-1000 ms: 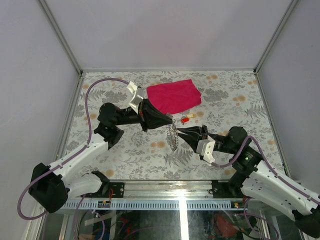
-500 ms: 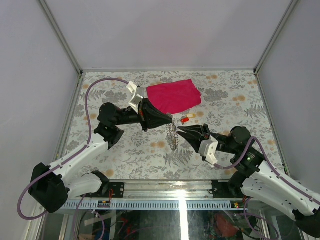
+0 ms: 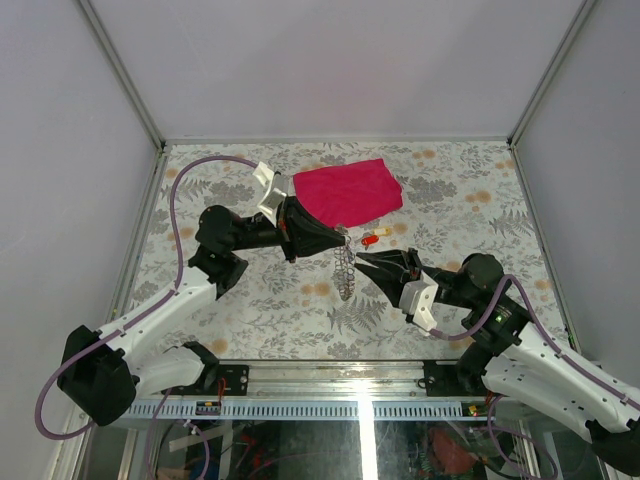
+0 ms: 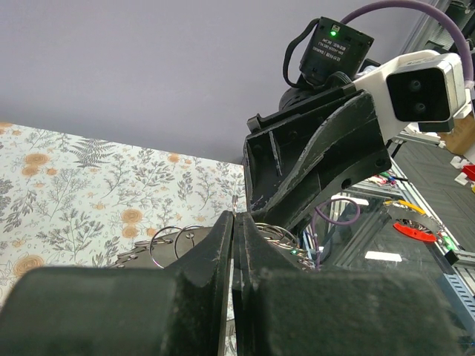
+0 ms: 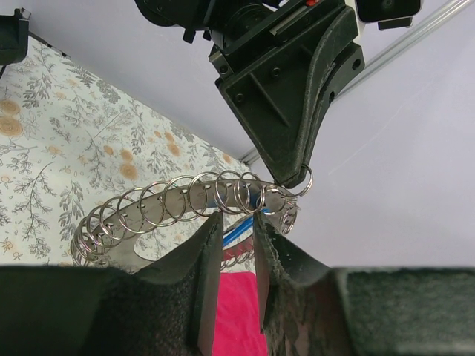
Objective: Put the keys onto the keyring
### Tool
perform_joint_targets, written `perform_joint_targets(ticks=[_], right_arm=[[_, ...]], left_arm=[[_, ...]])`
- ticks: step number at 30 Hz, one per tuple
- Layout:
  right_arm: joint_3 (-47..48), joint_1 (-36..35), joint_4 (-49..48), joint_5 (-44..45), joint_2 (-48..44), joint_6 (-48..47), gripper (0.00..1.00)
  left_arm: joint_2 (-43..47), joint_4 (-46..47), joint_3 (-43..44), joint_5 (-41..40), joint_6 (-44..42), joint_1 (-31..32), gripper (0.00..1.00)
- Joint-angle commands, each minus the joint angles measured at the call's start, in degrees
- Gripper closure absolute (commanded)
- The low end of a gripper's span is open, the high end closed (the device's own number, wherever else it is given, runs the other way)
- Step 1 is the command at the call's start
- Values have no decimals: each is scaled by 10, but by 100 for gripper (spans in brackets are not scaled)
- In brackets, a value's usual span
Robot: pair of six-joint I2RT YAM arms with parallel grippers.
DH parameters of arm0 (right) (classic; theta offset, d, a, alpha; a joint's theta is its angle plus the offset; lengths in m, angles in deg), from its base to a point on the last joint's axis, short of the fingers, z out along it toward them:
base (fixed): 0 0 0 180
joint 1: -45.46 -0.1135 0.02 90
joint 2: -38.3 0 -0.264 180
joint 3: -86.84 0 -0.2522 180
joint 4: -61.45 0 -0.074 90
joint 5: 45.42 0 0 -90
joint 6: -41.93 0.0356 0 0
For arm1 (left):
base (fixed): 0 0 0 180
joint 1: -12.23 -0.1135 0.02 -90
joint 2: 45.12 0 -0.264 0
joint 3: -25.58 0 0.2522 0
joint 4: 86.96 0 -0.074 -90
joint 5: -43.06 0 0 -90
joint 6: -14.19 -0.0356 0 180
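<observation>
Currently keyring [image 3: 346, 272] dangles from left gripper [image 3: 343, 238], long axis near-far.

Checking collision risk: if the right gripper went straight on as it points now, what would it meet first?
Most likely the chain of linked silver metal rings hanging from the left gripper, just ahead of the right gripper; depth is uncertain.

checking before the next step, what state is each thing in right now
left gripper: shut, pinching the top ring of the string of keyrings
string of keyrings: hanging from the left gripper
right gripper: fingers nearly together beside the string; grip cannot be told
pink cloth: lying spread on the table
red and yellow piece: lying loose on the table
</observation>
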Motion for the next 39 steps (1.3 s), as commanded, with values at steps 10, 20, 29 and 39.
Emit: perform_joint_targets(ticks=[10, 20, 29, 39], right_arm=[[37, -10, -18, -7, 1, -14, 69], [43, -13, -8, -12, 7, -24, 69], [47, -14, -2, -10, 11, -44, 66], [53, -15, 25, -15, 20, -68, 66]], left_arm=[[-3, 29, 3, -16, -3, 4, 100], [-4, 27, 0, -18, -3, 4, 100], [-7, 17, 0, -26, -4, 3, 100], [-14, 14, 2, -29, -3, 4, 100]])
